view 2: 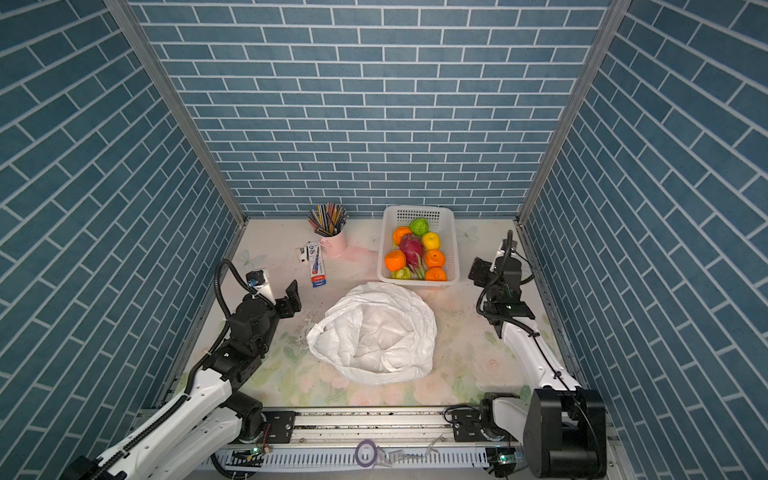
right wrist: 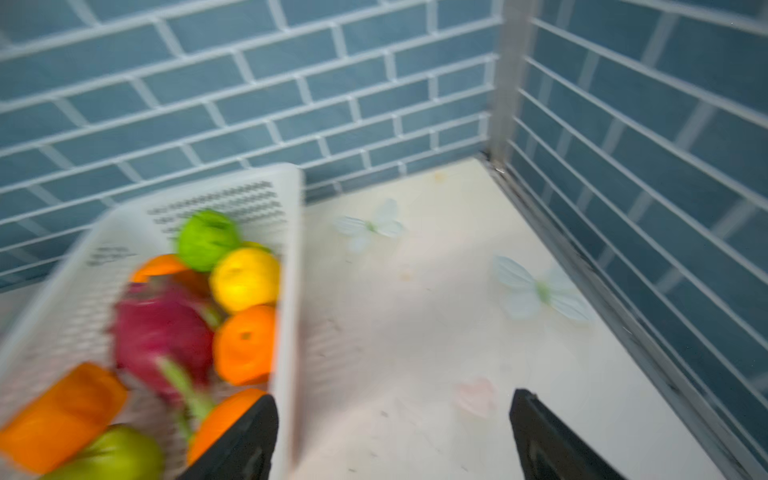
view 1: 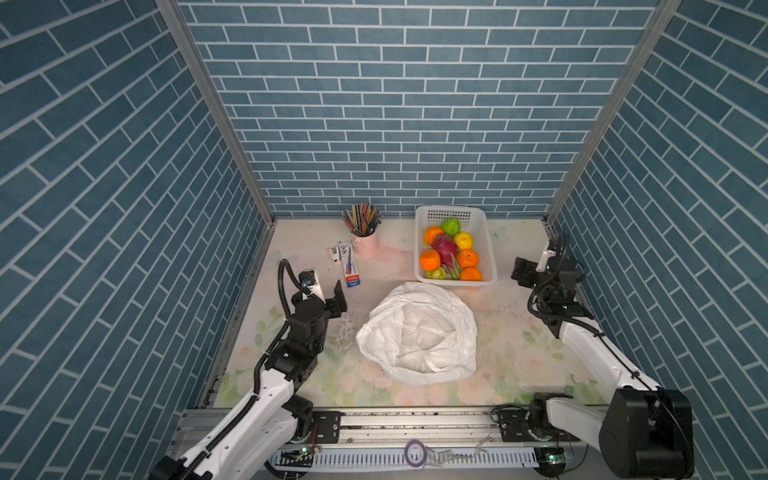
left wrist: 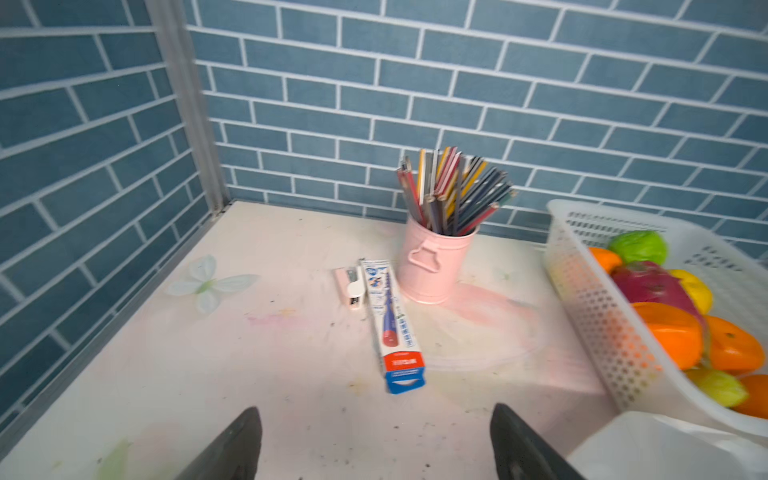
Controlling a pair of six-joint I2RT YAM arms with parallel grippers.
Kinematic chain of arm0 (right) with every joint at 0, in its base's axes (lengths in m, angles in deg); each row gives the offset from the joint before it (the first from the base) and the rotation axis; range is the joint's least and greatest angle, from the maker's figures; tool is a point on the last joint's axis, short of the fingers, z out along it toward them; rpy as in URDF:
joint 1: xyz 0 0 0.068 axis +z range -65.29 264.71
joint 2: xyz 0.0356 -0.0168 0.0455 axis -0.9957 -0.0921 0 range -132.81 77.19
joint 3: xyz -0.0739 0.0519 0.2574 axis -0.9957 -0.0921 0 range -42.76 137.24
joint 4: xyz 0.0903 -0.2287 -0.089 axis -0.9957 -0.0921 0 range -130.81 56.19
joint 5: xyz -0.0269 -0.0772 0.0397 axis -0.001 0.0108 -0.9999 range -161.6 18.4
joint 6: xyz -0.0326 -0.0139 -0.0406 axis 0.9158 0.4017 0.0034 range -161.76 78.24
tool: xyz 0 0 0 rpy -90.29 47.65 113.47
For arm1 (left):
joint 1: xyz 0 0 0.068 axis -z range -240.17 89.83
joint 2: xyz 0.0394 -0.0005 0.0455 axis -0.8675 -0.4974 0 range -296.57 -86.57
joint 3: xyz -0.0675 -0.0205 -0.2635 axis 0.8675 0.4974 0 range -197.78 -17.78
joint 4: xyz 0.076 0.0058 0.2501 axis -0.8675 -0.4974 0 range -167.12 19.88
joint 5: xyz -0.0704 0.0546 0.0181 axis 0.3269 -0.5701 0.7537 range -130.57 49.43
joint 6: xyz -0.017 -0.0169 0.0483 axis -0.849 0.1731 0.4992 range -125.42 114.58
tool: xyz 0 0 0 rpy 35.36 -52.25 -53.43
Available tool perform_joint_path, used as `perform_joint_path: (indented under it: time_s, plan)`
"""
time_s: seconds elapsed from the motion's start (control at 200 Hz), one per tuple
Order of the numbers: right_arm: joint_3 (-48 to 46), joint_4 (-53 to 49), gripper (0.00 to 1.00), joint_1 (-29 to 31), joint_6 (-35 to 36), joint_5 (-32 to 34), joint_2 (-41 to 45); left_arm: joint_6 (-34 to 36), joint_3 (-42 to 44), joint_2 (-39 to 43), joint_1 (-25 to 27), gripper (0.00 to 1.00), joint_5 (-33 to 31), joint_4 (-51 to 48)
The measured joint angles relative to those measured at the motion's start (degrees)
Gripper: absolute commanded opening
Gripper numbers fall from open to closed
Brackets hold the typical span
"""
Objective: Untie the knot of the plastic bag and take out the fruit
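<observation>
The thin, crinkly white plastic bag (view 1: 417, 332) lay open on the table (view 1: 511, 361), colourful toy fruit (view 1: 446, 251) in the white perforated basket (view 1: 491, 253) behind, and it was probably light and slippery, best pinched at its rim, while left hand (view 1: 337, 299) and right hand (view 1: 521, 270) gaped empty.

We see a white plastic bag (view 1: 419, 332); orange, yellow, magenta, green fruit (view 1: 446, 250); white perforated basket (view 1: 451, 213); pink cup (view 1: 365, 245); blue brick-patterned walls (view 1: 395, 104).

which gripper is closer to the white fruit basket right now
Right. The right gripper sits just beside the basket, off its right wall and apart from it. The left gripper is farther off, to the basket's left and nearer the front, beside the plastic bag.
</observation>
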Motion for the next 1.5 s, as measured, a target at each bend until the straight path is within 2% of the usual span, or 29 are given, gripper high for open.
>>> perform_joint_path:
  time_s: [0.11, 0.205, 0.315, 0.38, 0.505, 0.585, 0.625, 0.66, 0.71, 0.815, 0.915, 1.13, 1.495]
  plan:
    - [-6.45, 3.91, 0.87, -1.4, 0.0, 3.72, -1.79, 3.61, 3.06, -2.08, -3.63, 0.86, -0.7, 4.44]
    - [-10.47, 11.1, 0.89, -1.38, 0.39, 4.68, -7.98, 5.9, 6.14, -4.15, -6.4, 0.87, -0.7, 9.44]
    - [-11.26, 17.44, 0.88, -1.49, 2.34, 4.46, -16.11, 7.98, 9.4, -8.92, -9.31, 0.87, 0.76, 16.04]
    - [-11.23, 22.86, 0.91, -1.49, 4.55, 4.33, -19.21, 9.11, 10.71, -12.85, -11.02, 0.87, 2.71, 20.31]
    - [-11.13, 30.01, 0.92, -1.49, 6.88, 3.19, -21.16, 10.91, 11.8, -19.69, -13.05, 0.87, 6.19, 28.39]
    - [-14.6, 38.51, 0.98, -1.68, 8.68, 0.33, -20.41, 11.93, 11.58, -23.08, -13.81, 0.87, 8.07, 32.96]
    - [-17.94, 45.03, 0.96, -1.9, 9.2, -0.85, -20.55, 12.35, 11.23, -24.87, -14.43, 0.87, 9.07, 34.82]
    - [-20.9, 49.4, 0.91, -1.92, 9.55, -1.49, -20.9, 12.61, 10.54, -26.84, -15.1, 0.87, 10.1, 36.44]
    - [-22.95, 49.79, 0.98, -2.01, 9.7, -1.62, -20.9, 12.85, 9.35, -29.62, -15.96, 0.88, 11.52, 38.71]
    - [-23.1, 53.27, 0.99, -1.6, 10.54, -1.01, -21.49, 13.53, 7.82, -38.45, -16.83, 0.88, 14.03, 48.33]
    - [-22.49, 54.42, 0.98, -1.29, 10.62, -0.85, -21.33, 13.86, 5.66, -43.43, -17.49, 0.88, 16.83, 47.84]
    - [-22.18, 55.39, 0.98, -1.31, 10.67, -0.85, -21.33, 13.86, 4.61, -43.47, -18.62, 0.88, 19.58, 49.35]
    - [-21.86, 55.28, 0.98, -1.27, 10.69, -0.9, -21.33, 13.86, 4.61, -43.47, -18.62, 0.88, 20.26, 49.55]
